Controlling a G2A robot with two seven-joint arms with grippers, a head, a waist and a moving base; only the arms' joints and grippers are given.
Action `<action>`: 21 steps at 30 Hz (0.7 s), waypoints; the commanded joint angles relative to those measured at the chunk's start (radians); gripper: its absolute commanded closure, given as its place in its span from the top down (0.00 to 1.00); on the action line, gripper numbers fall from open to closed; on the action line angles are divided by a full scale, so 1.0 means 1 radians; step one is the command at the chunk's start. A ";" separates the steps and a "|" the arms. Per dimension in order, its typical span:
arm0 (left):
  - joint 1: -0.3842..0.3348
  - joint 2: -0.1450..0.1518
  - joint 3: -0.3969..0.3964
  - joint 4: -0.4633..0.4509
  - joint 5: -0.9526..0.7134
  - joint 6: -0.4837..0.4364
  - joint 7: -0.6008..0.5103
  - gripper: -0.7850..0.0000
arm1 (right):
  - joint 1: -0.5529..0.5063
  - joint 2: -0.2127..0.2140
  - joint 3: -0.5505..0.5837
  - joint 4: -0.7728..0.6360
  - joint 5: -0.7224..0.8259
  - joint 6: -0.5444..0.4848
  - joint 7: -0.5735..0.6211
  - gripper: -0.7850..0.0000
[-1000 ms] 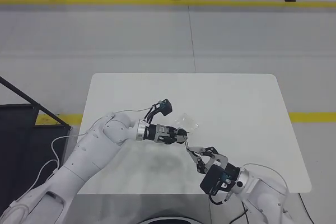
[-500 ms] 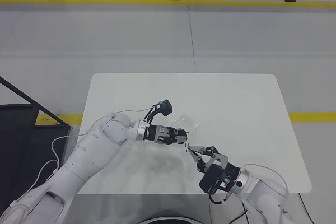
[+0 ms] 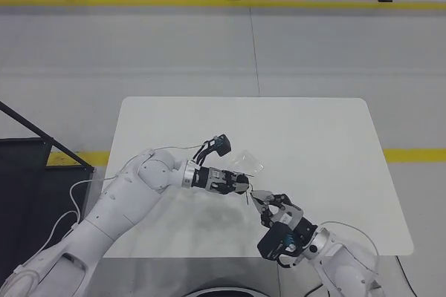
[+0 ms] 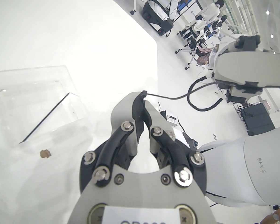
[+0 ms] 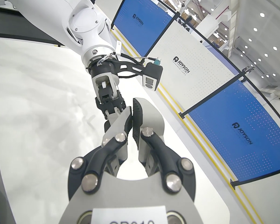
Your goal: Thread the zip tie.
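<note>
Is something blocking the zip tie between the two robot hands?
Nothing visible does. The left gripper pinches the zip tie at its tip, and the strap runs free toward the right gripper. The clear tray lies off to the side.

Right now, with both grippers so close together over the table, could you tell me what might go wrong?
1. The left gripper pinches the zip tie only at its fingertips, by the head; it could slip or twist out.
2. The right gripper sits almost against the left one; a small misjudged move might knock them together.
3. The clear tray lies close by and could get nudged.
</note>
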 commanded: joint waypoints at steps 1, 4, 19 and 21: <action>-0.001 0.000 0.002 0.001 -0.001 0.002 -0.006 0.00 | -0.001 0.000 -0.004 -0.002 -0.016 0.006 0.000 0.00; -0.002 0.000 0.004 0.000 -0.005 0.005 -0.014 0.00 | -0.003 0.001 -0.012 -0.004 -0.046 0.013 0.000 0.00; -0.012 0.002 0.015 -0.012 -0.021 0.024 -0.077 0.00 | -0.036 0.001 -0.051 -0.027 -0.195 0.122 0.019 0.00; -0.013 0.002 0.016 -0.012 -0.024 0.026 -0.082 0.00 | -0.033 0.001 -0.057 -0.027 -0.202 0.120 0.030 0.00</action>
